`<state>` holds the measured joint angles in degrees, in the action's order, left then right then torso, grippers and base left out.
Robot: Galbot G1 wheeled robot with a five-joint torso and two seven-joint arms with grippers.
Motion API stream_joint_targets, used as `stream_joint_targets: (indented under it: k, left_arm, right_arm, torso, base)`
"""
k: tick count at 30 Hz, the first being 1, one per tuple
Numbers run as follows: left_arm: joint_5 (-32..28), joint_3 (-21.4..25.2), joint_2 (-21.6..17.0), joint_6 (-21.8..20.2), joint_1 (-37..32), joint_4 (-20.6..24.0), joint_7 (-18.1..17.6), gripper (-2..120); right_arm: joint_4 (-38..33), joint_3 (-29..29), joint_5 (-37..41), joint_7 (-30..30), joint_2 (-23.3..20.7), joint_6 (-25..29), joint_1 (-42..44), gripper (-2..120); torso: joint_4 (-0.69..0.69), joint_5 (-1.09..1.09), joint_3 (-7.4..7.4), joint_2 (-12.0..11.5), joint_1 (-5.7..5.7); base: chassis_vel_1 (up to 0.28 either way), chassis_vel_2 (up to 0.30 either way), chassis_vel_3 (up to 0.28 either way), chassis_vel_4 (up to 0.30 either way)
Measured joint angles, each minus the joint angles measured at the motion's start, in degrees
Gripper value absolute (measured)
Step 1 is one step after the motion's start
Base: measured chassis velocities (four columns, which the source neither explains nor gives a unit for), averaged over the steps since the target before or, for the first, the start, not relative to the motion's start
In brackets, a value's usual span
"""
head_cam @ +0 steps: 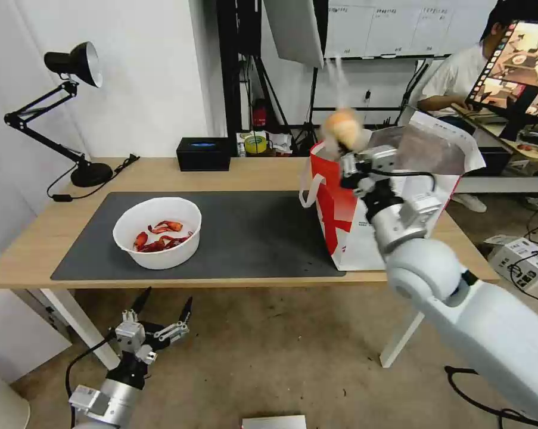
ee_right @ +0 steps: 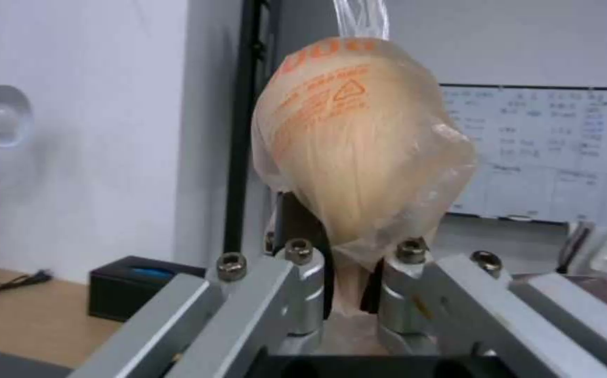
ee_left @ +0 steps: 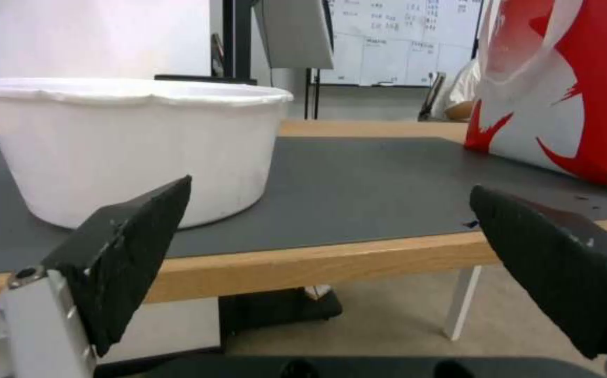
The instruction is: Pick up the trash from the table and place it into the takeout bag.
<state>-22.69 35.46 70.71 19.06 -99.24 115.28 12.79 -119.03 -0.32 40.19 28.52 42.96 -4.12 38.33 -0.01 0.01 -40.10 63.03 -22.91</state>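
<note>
Nearest the robot, the left gripper hung in front of the table's front edge, a little above table-top height, over the floor, its 2 black fingers spread wide with nothing between them. Just beyond it ran the front edge of the light-wood table, and on that lay the dark grey mat. The white bowl of red crayfish shells sat on the left part of the mat, upright; from the left wrist view its white wall stood close behind the open fingers.

Farther along, on the right end of the mat, the red-and-white takeout bag stood upright with its mouth open and the silver lining showing. The right gripper was raised at the bag's upper left rim, its jaws pinched on the clear bag with the tan bun, which stood up above the fingers and the bag's rim. In the right wrist view the bun bag rose straight out of the closed fingers, orange print on its plastic.

At the back of the table stood the black box and, at the far left, the black desk lamp.
</note>
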Motion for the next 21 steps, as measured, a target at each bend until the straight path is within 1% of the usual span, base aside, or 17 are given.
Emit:
stream_joint_targets:
  k: [3,5,9,10,12,13,16,17,18,20,21]
  left_arm:
    - [0.0,-0.1,0.0,-0.2,0.0,0.0,0.0,100]
    - [-0.1,-0.5,-0.1,-1.0,0.2,-0.3,0.0,100]
    - [0.0,-1.0,0.1,-1.1,0.6,-0.7,0.0,100]
    - [0.0,-1.3,0.3,-1.2,0.8,-0.8,0.0,100]
    - [0.2,-1.6,0.2,-1.3,0.8,-0.8,0.1,100]
    - [0.2,-1.6,0.2,-1.3,0.8,-0.8,0.1,100]
    - [0.1,-1.6,-0.1,-1.3,0.9,-0.8,0.1,100]
    - [0.1,-1.6,-0.1,-1.3,0.9,-0.8,0.1,100]
    - [0.1,-1.6,-0.2,-1.3,0.9,-0.8,0.1,100]
    - [0.1,-1.6,-0.3,-1.3,1.1,-1.2,0.2,100]
    - [0.1,-1.6,-0.3,-1.3,1.1,-1.2,0.2,100]
  right_arm:
    - [1.0,0.6,1.1,0.4,-0.4,0.0,0.0,5]
    - [2.1,0.6,4.1,1.1,-0.7,-0.2,-0.2,5]
    - [3.2,0.6,5.0,1.8,-0.8,-0.5,-0.7,5]
    - [3.4,0.6,5.6,2.3,-0.9,-1.3,-1.1,6]
    - [3.4,0.6,6.7,3.2,-1.2,-3.2,-1.9,15]
    - [3.4,0.6,6.7,3.2,-1.2,-3.2,-1.9,15]
    - [3.4,0.6,7.3,4.0,-1.7,-5.3,-2.6,28]
    - [3.4,0.6,7.3,4.0,-1.7,-5.3,-2.6,28]
    - [3.4,0.6,7.5,4.1,-1.8,-5.8,-2.8,32]
    - [3.4,0.6,7.6,4.3,-1.9,-6.7,-2.9,43]
    - [3.4,0.6,7.6,4.3,-1.9,-6.7,-2.9,43]
  torso:
    - [0.01,0.00,-0.01,0.0,0.00]
    - [0.01,0.00,-0.01,0.0,0.00]
    - [0.01,0.00,-0.01,0.0,0.00]
    - [0.01,-0.01,-0.01,0.0,0.00]
    - [0.01,0.00,-0.01,0.0,0.00]
    - [0.01,0.00,-0.01,0.0,0.00]
    - [0.01,-0.01,-0.01,0.0,0.00]
    - [0.01,-0.01,-0.01,0.0,0.00]
    - [0.01,-0.01,-0.01,0.0,0.00]
    - [0.01,-0.01,-0.01,0.0,0.00]
    - [0.01,-0.01,-0.01,0.0,0.00]
  base:
    - [0.000,0.000,0.000,0.000]
    - [0.000,0.000,0.000,0.000]
    - [0.000,0.000,0.000,0.000]
    - [0.000,0.000,0.000,0.000]
    - [0.000,0.000,0.000,0.000]
    - [0.000,0.000,0.000,0.000]
    - [0.000,0.000,0.000,0.000]
    - [0.000,0.000,0.000,0.000]
    - [0.000,0.000,0.000,0.000]
    - [0.000,0.000,0.000,0.000]
    - [0.000,0.000,0.000,0.000]
